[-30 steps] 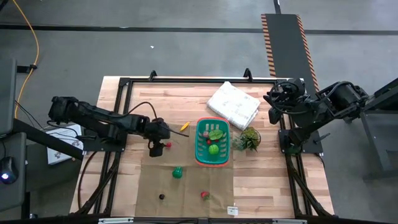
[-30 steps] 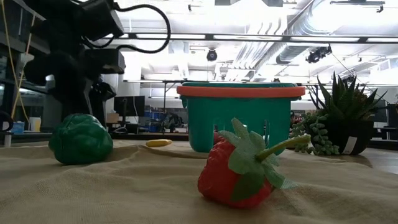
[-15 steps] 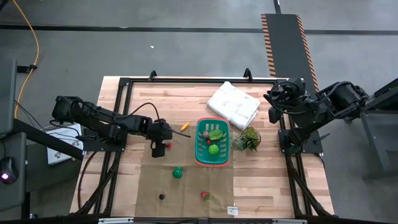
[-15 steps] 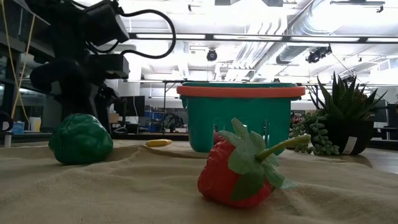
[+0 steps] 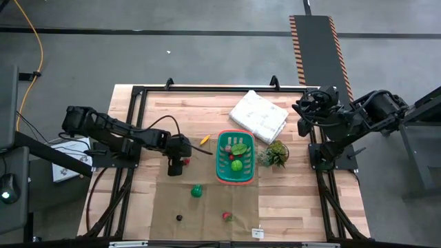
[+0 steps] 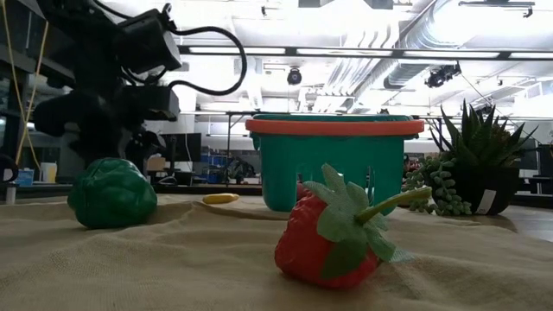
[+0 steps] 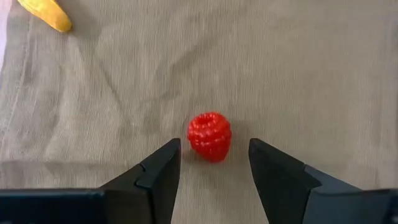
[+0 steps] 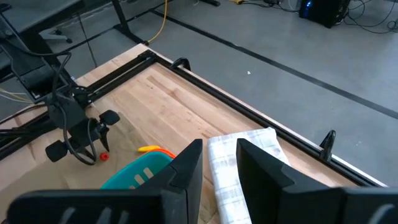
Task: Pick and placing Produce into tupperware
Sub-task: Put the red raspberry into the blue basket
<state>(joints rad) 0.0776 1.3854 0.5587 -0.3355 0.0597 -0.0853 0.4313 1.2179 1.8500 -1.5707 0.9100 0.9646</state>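
Straddling the red raspberry (image 7: 209, 135) on the tan cloth (image 7: 298, 74), left gripper (image 7: 214, 163), fingers apart, not touching it

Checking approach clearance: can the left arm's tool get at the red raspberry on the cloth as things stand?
Probably yes. The left tool is open just above the raspberry, a finger on either side and nothing between them. The yellow piece lies well off to the side on the cloth.

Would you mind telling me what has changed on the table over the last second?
The left gripper has edged lower and its fingers have narrowed around the raspberry, without touching it yet. The raspberry, the basket and the right gripper, waiting at the table's right edge, stayed put.
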